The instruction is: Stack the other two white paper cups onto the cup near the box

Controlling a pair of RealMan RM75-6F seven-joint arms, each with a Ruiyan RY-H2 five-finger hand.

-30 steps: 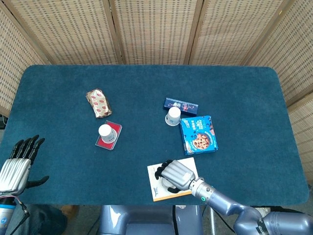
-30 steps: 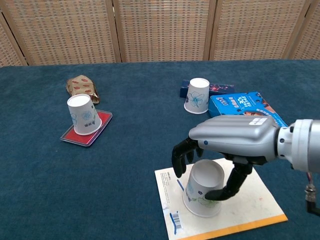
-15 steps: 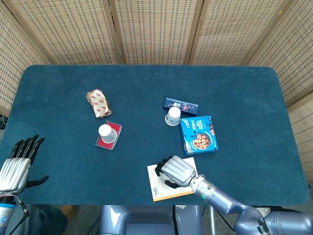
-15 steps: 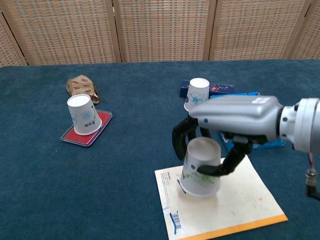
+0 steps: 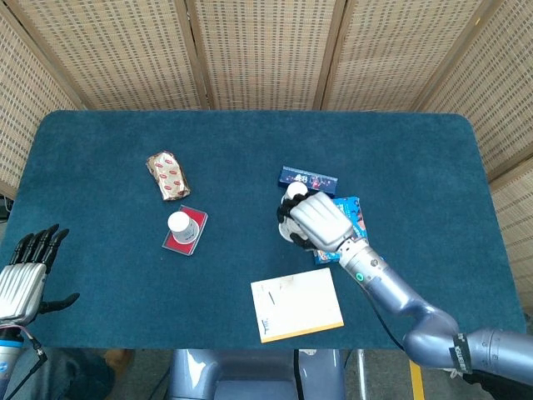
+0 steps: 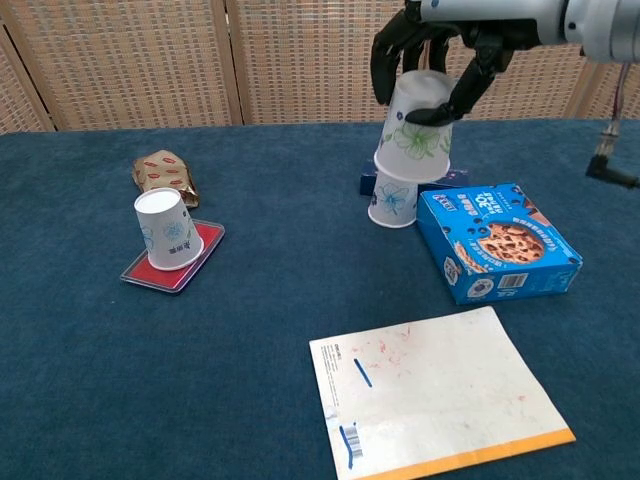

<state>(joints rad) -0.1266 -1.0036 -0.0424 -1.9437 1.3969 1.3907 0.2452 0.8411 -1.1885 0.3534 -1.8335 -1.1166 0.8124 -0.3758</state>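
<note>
snack packet [image 5: 168, 175], envelope [image 6: 437, 398] (table [image 5: 108, 150])

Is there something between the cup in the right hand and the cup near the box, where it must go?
Nothing visible. The right hand holds its cup in front of the cup near the box, its rim not yet touching that cup's top.

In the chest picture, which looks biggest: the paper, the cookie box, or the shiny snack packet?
1. The paper, though it lies nearest the camera.
2. The cookie box.
3. The snack packet, which lies farther back.
</note>
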